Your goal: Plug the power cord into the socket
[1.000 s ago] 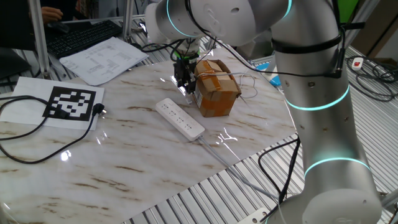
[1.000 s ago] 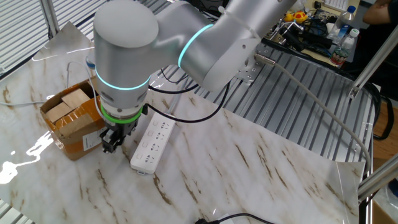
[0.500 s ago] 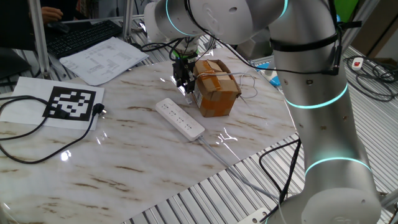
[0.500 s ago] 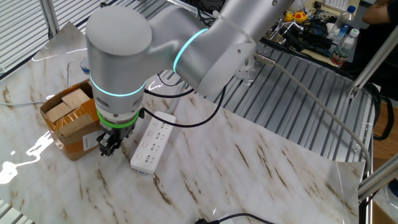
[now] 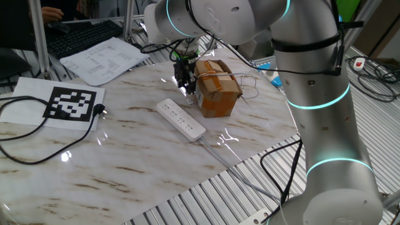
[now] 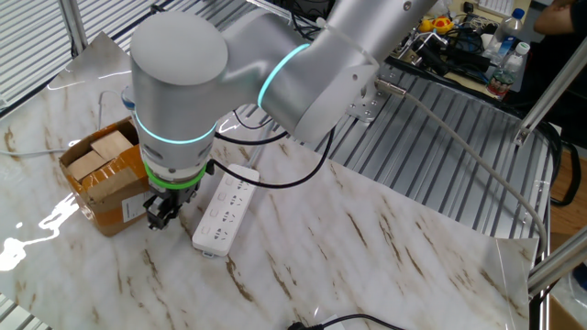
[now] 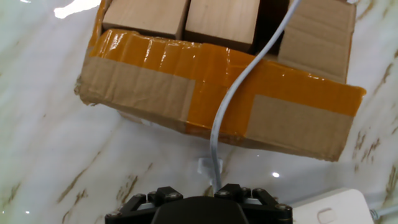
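Presently, from left to right in one fixed view:

- Marker sheet [image 5: 70, 104]: white sheet printed with a black-and-white pattern, flat at the left of the bench [image 5: 125, 150].
- Black cable [image 5: 37, 134]: loops across the left of the bench; its black plug end [image 5: 100, 111] lies at the marker sheet's right edge.
- Papers [image 5: 103, 59]: printed sheets at the bench's far edge, beside a black keyboard [image 5: 81, 37].
- Socket [image 5: 180, 119]: long white strip, flat on the bench near its middle, a row of outlets facing up; a white cable [image 5: 219, 153] leaves its near end toward the bench edge. In the other fixed view the socket [image 6: 225, 211] lies just right of the fingers.
- Fingers [image 5: 185, 81]: black, pointing down, between the socket's far end and the box. In the other fixed view the fingers [image 6: 159, 213] stand low over the bench, just beside the box's front. In the hand view the fingers [image 7: 205, 202] appear drawn narrow, pinching a thin white cord [image 7: 233, 106] that rises over the box; a small pale piece [image 7: 209, 167] sits where the cord meets them, but whether it is a plug is unclear.
- Cardboard box [image 5: 216, 87]: brown, banded with orange tape, open on top with blocks inside, just right of the fingers.
- Robot arm [image 5: 312, 94]: silver with teal rings, at the right.
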Action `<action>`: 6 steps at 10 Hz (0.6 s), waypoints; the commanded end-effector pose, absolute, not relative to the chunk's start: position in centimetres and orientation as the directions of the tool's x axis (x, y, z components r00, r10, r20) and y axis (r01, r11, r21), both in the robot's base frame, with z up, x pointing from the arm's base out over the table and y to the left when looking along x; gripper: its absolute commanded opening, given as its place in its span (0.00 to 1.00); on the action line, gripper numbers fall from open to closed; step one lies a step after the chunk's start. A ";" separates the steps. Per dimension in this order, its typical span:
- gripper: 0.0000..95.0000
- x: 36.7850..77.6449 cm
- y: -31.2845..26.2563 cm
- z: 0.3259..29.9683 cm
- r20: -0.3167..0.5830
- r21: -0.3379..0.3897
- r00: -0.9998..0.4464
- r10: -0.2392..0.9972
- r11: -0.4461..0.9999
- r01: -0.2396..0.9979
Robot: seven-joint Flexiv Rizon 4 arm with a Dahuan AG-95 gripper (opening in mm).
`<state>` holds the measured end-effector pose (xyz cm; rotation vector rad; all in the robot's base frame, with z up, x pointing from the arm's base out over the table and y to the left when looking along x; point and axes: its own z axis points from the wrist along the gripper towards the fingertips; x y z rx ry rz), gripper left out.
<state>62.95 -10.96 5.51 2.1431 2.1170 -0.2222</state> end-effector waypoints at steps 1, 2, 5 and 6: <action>0.60 62.7 -11.1 5.2 -0.195 -0.007 -0.005 0.981 0.004 1.000; 0.60 62.6 -11.1 5.0 -0.197 -0.006 -0.011 0.980 0.010 1.000; 0.60 62.4 -11.1 4.7 -0.199 0.000 -0.005 0.980 0.005 1.000; 0.60 62.4 -11.1 4.7 -0.198 0.000 -0.004 0.980 0.005 1.000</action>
